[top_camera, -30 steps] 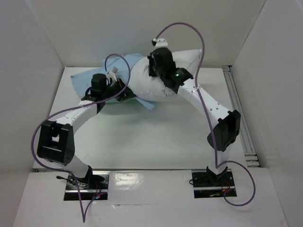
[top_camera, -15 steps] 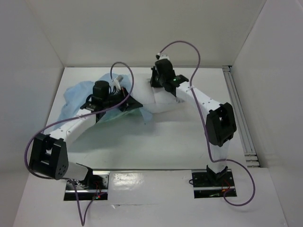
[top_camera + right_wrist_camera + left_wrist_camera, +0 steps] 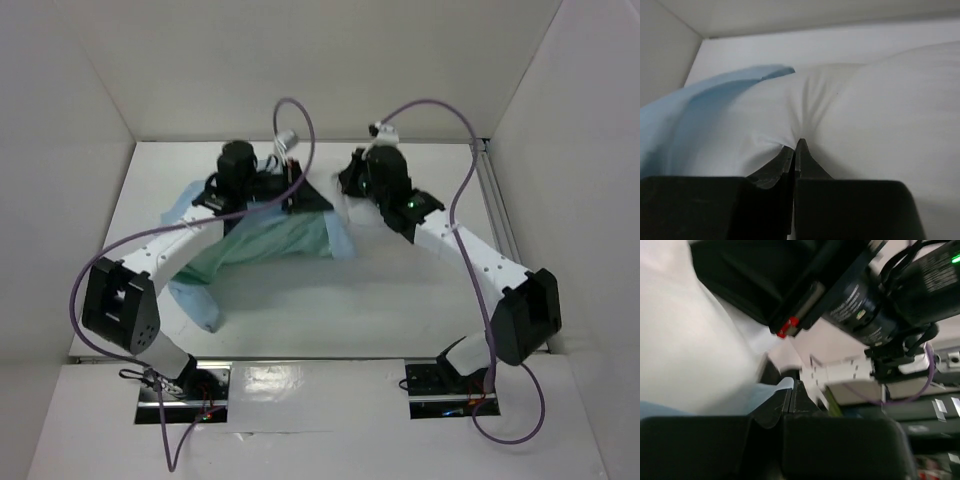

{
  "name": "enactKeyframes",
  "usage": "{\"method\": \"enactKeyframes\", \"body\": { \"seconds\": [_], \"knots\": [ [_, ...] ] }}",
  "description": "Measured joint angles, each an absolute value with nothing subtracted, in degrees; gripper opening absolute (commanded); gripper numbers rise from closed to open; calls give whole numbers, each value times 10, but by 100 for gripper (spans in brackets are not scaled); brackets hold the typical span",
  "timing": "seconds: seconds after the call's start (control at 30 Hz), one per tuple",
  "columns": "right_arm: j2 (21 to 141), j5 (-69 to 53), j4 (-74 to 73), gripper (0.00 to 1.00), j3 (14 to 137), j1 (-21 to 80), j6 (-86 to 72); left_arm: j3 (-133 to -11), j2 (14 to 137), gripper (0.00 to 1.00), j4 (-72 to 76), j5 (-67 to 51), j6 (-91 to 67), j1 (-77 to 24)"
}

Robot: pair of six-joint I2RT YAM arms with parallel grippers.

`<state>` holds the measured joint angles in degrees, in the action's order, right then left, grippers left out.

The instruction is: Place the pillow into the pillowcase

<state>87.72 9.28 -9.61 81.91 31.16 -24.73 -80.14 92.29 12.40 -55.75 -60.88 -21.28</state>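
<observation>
Mint-green pillowcase is draping over the pillow on the worktop; left hand is pinching its blue hem, likely to pull it on; right hand is pinching pillow fabric, likely as anchor.

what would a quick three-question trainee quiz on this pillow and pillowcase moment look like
1. True or false: the right hand is shut on a pinch of the pillow's white fabric.
2. What does the left hand grip? A the pillowcase B the pillow C nothing
3. Fill in: seen from above, the pillow is mostly ____ by the pillowcase.
Key: 1 true; 2 A; 3 covered
</observation>
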Motion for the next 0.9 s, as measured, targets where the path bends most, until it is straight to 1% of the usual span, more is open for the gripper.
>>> {"method": "enactKeyframes", "body": {
  "seconds": [0.1,0.13,0.17,0.2,0.23,0.27,0.3,0.33,0.37,0.4,0.43,0.47,0.5,0.53,0.57,0.6,0.63,0.67,0.7,0.73,0.77,0.8,0.83,0.87,0.9],
  "knots": [
    [821,87,-59,0,644,336,-295,-642,879,0,137,-551,-621,-276],
    [817,79,-60,0,602,340,-308,-611,875,3,135,-551,-623,-294],
    [815,62,-52,0,561,343,-326,-580,873,9,132,-551,-623,-314],
    [814,48,-45,0,532,348,-340,-561,872,21,120,-552,-622,-330],
    [808,36,-40,0,514,353,-352,-549,869,52,97,-553,-617,-341],
    [798,26,-36,0,508,358,-361,-546,864,67,76,-554,-607,-343],
    [788,20,-33,1,507,362,-365,-549,854,78,57,-552,-597,-340],
    [776,12,-28,13,508,366,-367,-557,842,88,36,-549,-588,-334],
    [766,6,-28,23,512,369,-369,-585,829,97,-11,-541,-568,-326],
    [762,-1,-28,38,517,372,-367,-619,820,98,-48,-532,-547,-321],
    [760,-3,-29,67,524,374,-369,-659,813,98,-78,-522,-526,-316],
    [760,-8,-35,74,533,375,-368,-714,811,98,-113,-510,-502,-310],
    [760,-11,-46,78,542,376,-361,-766,811,96,-135,-500,-476,-306],
    [760,-11,-54,80,550,379,-357,-803,809,94,-147,-491,-457,-303],
    [759,-9,-68,83,560,381,-352,-833,807,89,-160,-485,-439,-299],
    [759,-6,-87,84,572,383,-347,-858,801,71,-174,-479,-420,-293],
    [757,0,-103,84,583,385,-340,-873,795,56,-188,-475,-406,-288],
    [756,6,-118,85,595,385,-334,-882,789,34,-202,-471,-392,-281],
    [754,19,-137,87,610,386,-329,-889,787,17,-216,-466,-383,-272],
    [751,30,-150,88,621,386,-325,-895,788,4,-232,-460,-373,-261],
    [747,42,-164,88,632,386,-320,-898,791,3,-244,-451,-364,-251],
    [743,55,-181,90,644,381,-316,-903,799,7,-263,-441,-357,-236],
    [739,65,-195,92,654,377,-313,-909,809,17,-283,-423,-356,-224],
    [735,71,-204,92,662,367,-310,-917,820,25,-306,-396,-351,-210],
    [731,77,-213,94,670,351,-307,-928,835,47,-332,-357,-349,-198]
  ]
}}
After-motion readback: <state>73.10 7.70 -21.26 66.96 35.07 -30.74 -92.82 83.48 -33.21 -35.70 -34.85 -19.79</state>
